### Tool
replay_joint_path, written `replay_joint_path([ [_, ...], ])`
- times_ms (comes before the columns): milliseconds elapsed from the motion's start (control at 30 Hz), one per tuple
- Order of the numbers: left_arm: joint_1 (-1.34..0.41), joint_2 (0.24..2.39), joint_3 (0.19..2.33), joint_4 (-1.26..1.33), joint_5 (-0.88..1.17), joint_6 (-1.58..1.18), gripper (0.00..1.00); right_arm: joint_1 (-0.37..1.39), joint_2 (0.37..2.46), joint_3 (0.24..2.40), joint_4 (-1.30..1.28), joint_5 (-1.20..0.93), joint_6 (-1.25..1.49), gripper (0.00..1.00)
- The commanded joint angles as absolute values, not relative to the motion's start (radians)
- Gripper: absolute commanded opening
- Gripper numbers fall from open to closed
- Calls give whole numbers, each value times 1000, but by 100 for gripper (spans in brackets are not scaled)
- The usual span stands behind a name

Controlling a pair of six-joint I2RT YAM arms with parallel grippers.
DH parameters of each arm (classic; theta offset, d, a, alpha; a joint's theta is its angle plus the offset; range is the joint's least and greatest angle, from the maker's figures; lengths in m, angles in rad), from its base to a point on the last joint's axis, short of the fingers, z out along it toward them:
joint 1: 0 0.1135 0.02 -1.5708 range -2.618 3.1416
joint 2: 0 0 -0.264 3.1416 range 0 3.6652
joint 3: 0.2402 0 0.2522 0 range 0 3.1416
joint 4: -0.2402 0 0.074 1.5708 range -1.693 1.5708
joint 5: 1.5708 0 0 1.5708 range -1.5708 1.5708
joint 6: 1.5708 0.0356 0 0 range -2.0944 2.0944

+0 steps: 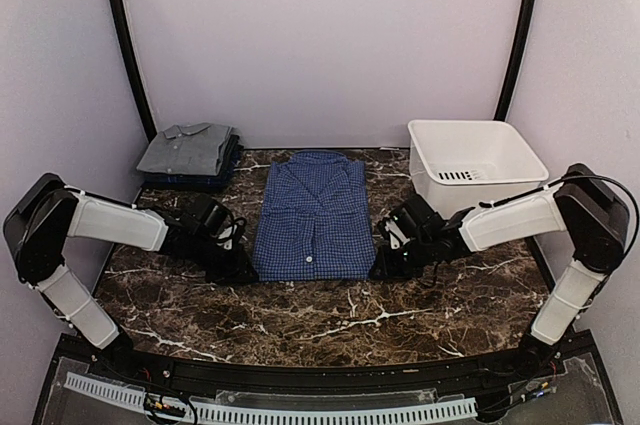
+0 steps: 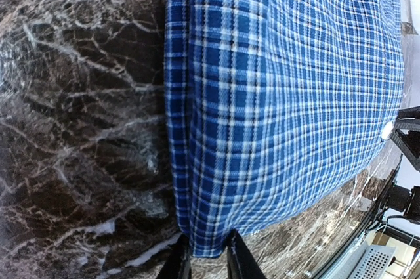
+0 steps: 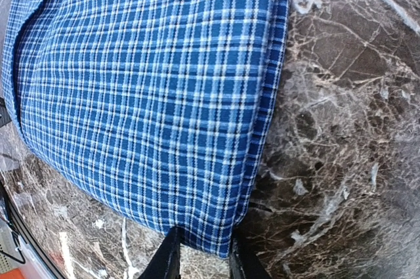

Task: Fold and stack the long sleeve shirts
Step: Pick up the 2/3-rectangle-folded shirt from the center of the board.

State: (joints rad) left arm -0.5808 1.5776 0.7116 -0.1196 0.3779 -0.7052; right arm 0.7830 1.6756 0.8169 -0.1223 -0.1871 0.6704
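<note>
We see the blue check shirt (image 1: 310, 215) folded flat at the centre of the table (image 1: 330, 320). The left hand (image 1: 238, 267) pinches its 7 o'clock corner, and the right hand (image 1: 383, 263) pinches its 5 o'clock corner. The grey shirt (image 1: 185, 148) lies folded at 10 o'clock. A white tub (image 1: 440, 195) stands at 2 o'clock.

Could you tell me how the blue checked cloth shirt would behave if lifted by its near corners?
Probably floppy: the blue checked cloth shirt lies flat in soft layers, so it would likely sag between the left gripper and right gripper. Being thin fabric, it is probably light. Pushed on the dark marble table, it may bunch.
</note>
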Motion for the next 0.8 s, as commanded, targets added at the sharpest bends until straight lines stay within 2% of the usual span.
replay_joint_path([
  [0, -591, 1599, 706, -110, 361, -719, 16, 796, 1662, 800, -129, -185, 680, 21],
  [100, -599, 1601, 710, -95, 368, -723, 9, 796, 1661, 805, -118, -184, 681, 15],
  [233, -606, 1575, 713, -106, 364, -722, 0, 799, 1634, 795, -114, -171, 689, 0],
  [533, -652, 1466, 700, -208, 344, -717, 0, 845, 1518, 741, -130, -145, 716, 0],
  [767, -706, 1295, 654, -318, 285, -763, 0, 917, 1374, 682, -195, -88, 778, 0],
])
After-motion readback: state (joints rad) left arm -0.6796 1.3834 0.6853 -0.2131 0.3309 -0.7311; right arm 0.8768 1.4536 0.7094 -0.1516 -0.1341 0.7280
